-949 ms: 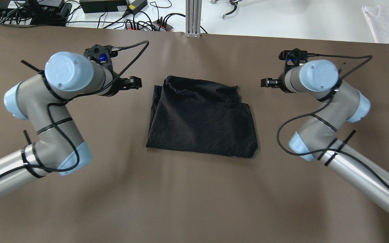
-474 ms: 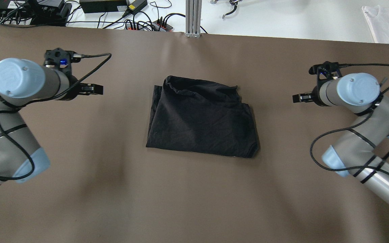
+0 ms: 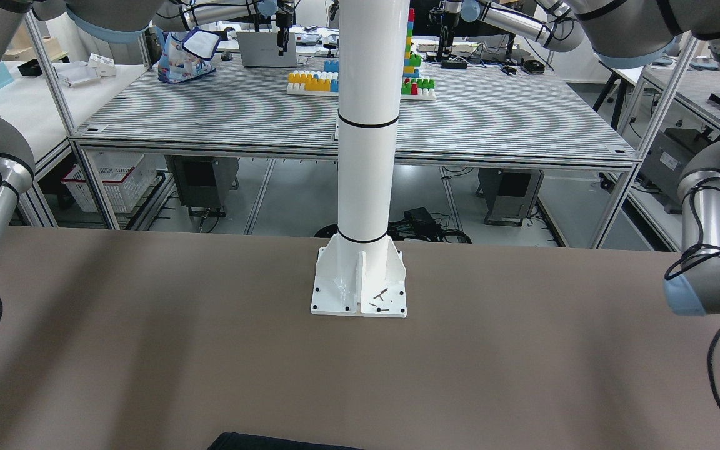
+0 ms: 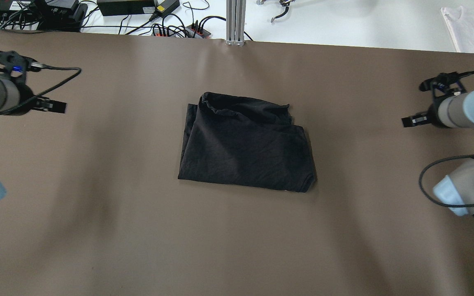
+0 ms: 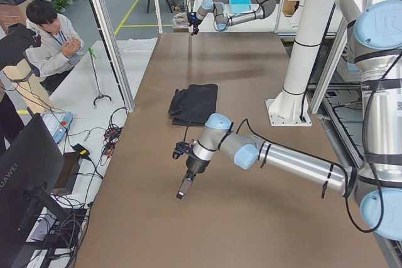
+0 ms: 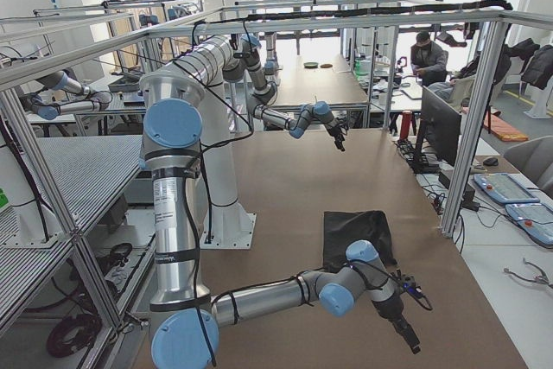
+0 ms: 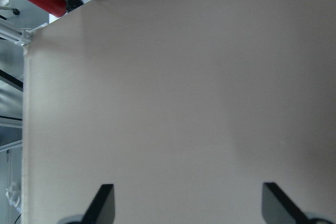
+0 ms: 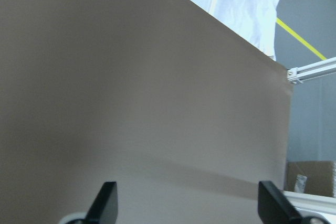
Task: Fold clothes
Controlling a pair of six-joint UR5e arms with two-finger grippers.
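In the front-facing view only a dark sliver of the black garment (image 3: 285,442) shows at the bottom edge of the brown surface (image 3: 147,350). Neither tool appears there.

The overhead view shows the garment (image 4: 245,148) in the middle of the surface, folded into a compact, roughly rectangular packet. Its near edge is straight and its far edge is rumpled. The left tool (image 4: 52,106) and the right tool (image 4: 410,121) sit well apart from it, one at each end, touching nothing.

In the exterior left view the near arm holds the left tool (image 5: 183,187) pointed down above bare surface, with the garment lying beyond it. In the exterior right view the near arm's tool (image 6: 406,334) likewise hangs over bare surface, beside the packet but clear of it.

Each wrist view shows two fingertips (image 7: 102,203) (image 8: 105,200) spread wide with only bare surface between them, so both tools are empty.

The folding looks essentially done, and the step in hand seems to be clearing the arms. To do that well, lift and travel outward without sweeping low past the cloth, so that no finger or cable catches an edge. If tidying is wanted, approach the bunched far edge from above and press it flat rather than drag it.
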